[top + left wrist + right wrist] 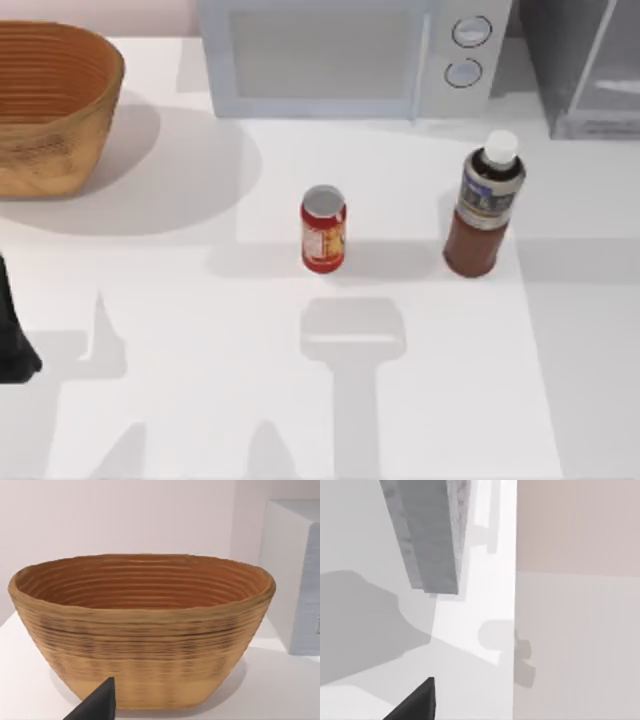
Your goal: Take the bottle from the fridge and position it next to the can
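— So, where are the grippers sitting right now?

— A dark piece of the left arm [15, 335] is showing at the table's [200, 330] left edge, parked, its wrist camera facing the woven basket [142, 630] in the far left corner. One dark fingertip of the left gripper [95, 702] is poking into that view, and one of the right gripper [415, 700] into its own view; whether either is released or clenched, I cannot tell. Neither is grasping anything that I can see.

— And the bottle?

— It is standing upright on the table, the bottle [485, 205], out of the fridge [590, 65] at the far right corner, in front of the microwave [350, 55]. The can [323, 229] is standing near the middle, to the bottle's left, near but apart.

— Is the job finishing, then?

— Judging by that, the placing is looking done; at most the arms are settling.
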